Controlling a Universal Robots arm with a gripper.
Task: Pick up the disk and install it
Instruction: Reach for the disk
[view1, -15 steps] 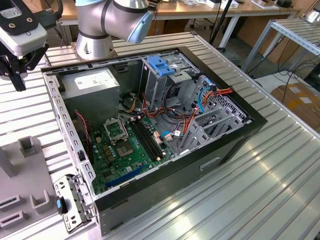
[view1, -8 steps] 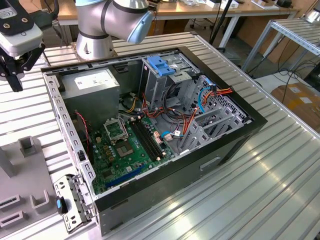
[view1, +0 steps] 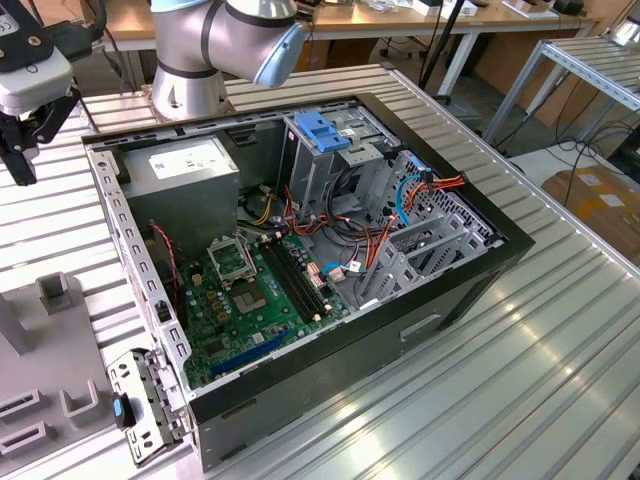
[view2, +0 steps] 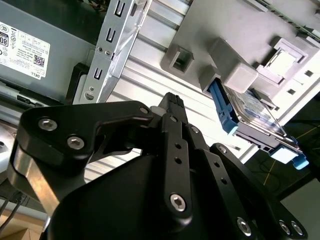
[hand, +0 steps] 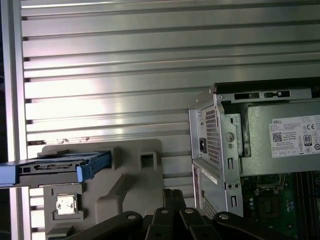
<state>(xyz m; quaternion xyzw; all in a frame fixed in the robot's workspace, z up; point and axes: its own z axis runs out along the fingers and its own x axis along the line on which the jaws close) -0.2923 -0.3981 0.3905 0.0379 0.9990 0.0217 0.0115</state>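
Note:
The disk (view2: 252, 117) rests in a slot of the grey fixture (view2: 235, 75) on the slatted table, its blue side rails showing. In the first wrist view the disk (hand: 55, 167) lies edge-on across the fixture (hand: 135, 175), its connector edge facing the camera. My gripper (view1: 22, 170) hangs above the table at the exterior view's far left, beside the open computer case (view1: 300, 250). In both wrist views the black fingers (view2: 172, 107) (hand: 172, 197) stand together with nothing between them, well apart from the disk.
Inside the case are a grey power-supply box (view1: 190, 165), a metal drive cage with a light-blue top (view1: 325, 130), a green motherboard (view1: 250, 290) and loose orange and blue cables (view1: 410, 195). The fixture (view1: 50, 340) sits at the exterior view's lower left.

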